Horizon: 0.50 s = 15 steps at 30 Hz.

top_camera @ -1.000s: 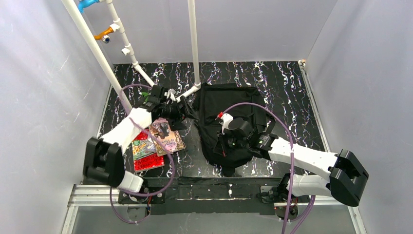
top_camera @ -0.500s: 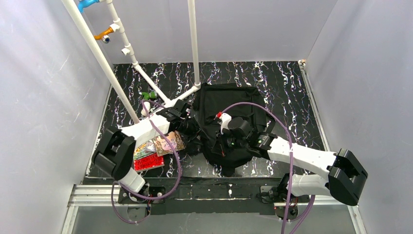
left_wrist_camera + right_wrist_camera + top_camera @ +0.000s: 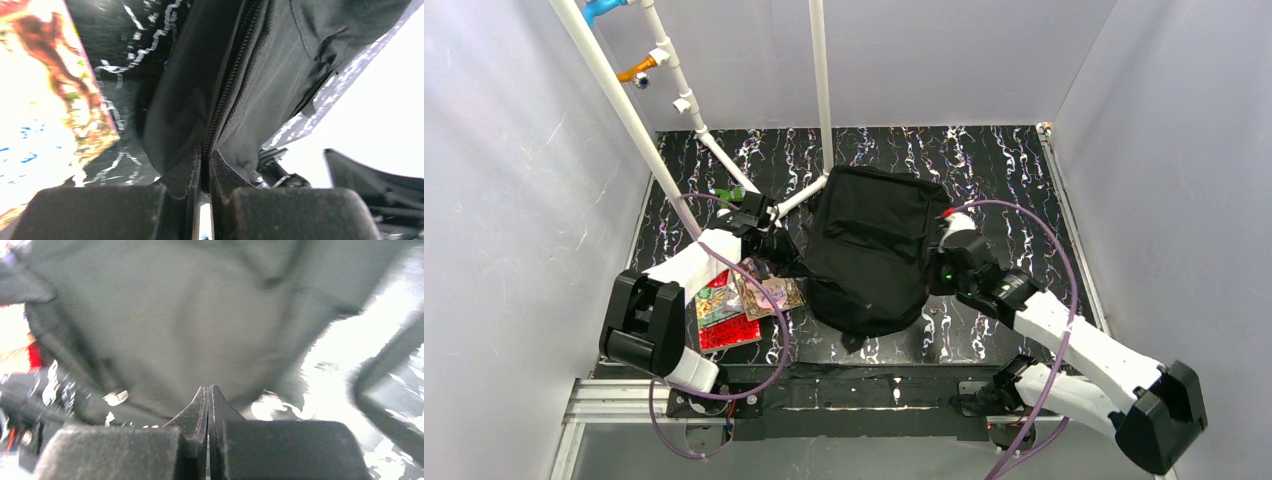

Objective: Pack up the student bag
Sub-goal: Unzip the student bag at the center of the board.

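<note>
One soft black backpack (image 3: pixel 869 250) slumps mid-table (image 3: pixel 1004 170). Two arms work it: the left gripper (image 3: pixel 205 165) pinches the fabric along its zipper (image 3: pixel 226 85), and the right gripper (image 3: pixel 208 390) is squeezed tight against its right edge. Glossy books (image 3: pixel 729 310) lie to the left.

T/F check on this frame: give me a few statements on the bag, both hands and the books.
1. The left hand is pinched shut on the student bag along its zipper seam. True.
2. The books are packed inside the bag. False: they lie on the table, left of the bag.
3. The right hand is wide open. False: its fingers are pressed together at the bag's right edge.
4. The bag lies between the two hands. True.
</note>
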Motion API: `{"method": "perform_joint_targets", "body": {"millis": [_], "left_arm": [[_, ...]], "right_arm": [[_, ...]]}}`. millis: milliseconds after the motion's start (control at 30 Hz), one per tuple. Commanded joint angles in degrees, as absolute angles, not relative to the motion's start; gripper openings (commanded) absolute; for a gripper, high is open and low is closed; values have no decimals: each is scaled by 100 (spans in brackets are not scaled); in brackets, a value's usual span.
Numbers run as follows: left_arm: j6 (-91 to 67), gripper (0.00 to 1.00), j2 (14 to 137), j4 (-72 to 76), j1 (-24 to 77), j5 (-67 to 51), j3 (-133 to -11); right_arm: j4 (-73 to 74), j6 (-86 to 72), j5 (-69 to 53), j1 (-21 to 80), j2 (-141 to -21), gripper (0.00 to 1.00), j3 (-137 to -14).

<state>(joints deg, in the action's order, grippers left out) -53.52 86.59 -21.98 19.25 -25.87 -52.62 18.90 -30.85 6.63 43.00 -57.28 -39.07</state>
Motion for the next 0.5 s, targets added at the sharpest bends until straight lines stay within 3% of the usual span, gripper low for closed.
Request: {"method": "perform_joint_targets", "body": {"millis": [0, 167, 200, 267, 333, 400, 467], "left_arm": [[-4177, 0, 8338, -2991, 1696, -2219, -5323], [-3825, 0, 8122, -2848, 1703, -2781, -5260], [-3737, 4, 8041, -2853, 1713, -2870, -5293], [-3687, 20, 7833, -2909, 1720, -2857, -5340], [-3710, 53, 7686, -3058, 1723, -2791, -5418], [-3673, 72, 7559, -3344, 1746, -2696, -5488], [-3708, 80, 7351, -3478, 1757, -2625, -5459]], "right_arm": [[2946, -3298, 1526, 3746, -5102, 1, -3737], [2160, -2567, 696, 3744, -5036, 1, -3819], [2067, -2460, 462, 3743, -5058, 1, -3872], [1681, -2305, -222, 3744, -5236, 1, -3868], [1504, -2064, -1356, 3744, -5657, 4, -3977], [1419, -1938, -2303, 3752, -6268, 29, -4129], [1308, -1796, -2798, 3887, -6791, 42, -4304]]}}
